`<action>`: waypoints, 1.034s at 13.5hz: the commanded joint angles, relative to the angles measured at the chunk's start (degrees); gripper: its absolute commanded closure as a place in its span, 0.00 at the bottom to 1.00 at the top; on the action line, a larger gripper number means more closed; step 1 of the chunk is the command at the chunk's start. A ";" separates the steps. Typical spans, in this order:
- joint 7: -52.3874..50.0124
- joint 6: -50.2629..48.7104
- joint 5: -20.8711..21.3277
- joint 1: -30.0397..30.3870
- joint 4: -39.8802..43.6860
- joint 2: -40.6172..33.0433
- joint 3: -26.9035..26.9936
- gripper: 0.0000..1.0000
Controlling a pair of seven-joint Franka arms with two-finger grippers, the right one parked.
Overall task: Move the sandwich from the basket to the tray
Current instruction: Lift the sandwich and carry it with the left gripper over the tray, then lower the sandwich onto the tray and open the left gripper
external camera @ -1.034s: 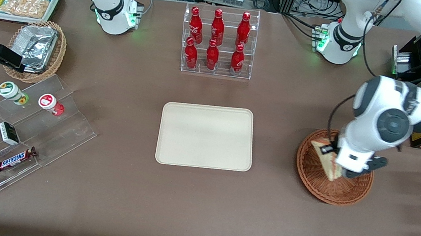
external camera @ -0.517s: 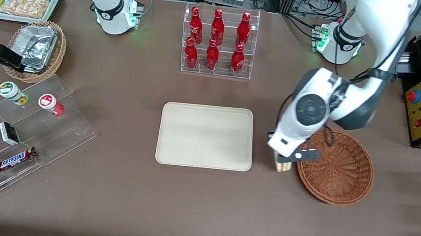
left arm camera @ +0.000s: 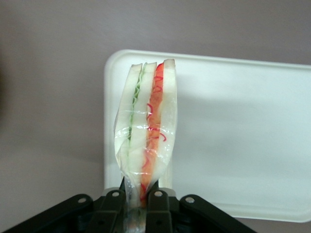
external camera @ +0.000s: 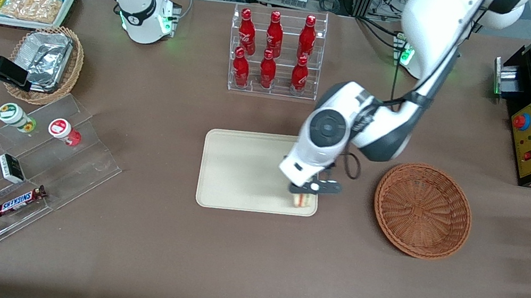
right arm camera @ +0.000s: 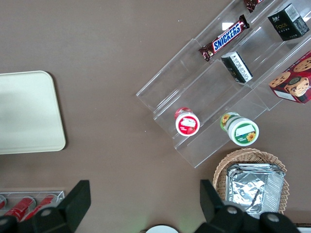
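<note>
Gripper on the left arm hangs over the tray at the corner nearest the basket, its two fingers pinched tight on one end of the wrapped sandwich, which hangs above the tray's edge. Across the worktop from the parked arm's end: a clear stepped rack of snack bars and cups, then the tray, then the wicker basket with nothing showing in it. Farther from the camera than the tray stands a clear rack of red bottles, well apart from the gripper.
</note>
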 commanded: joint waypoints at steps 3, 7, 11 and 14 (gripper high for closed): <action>-2.94 -3.22 -0.30 -4.74 8.70 5.61 0.96 1.00; -6.19 -3.22 1.09 -6.76 14.75 10.70 1.05 1.00; -8.48 -3.13 1.81 -6.76 19.25 14.23 1.05 1.00; -8.48 -2.96 1.81 -6.85 19.34 15.28 1.05 1.00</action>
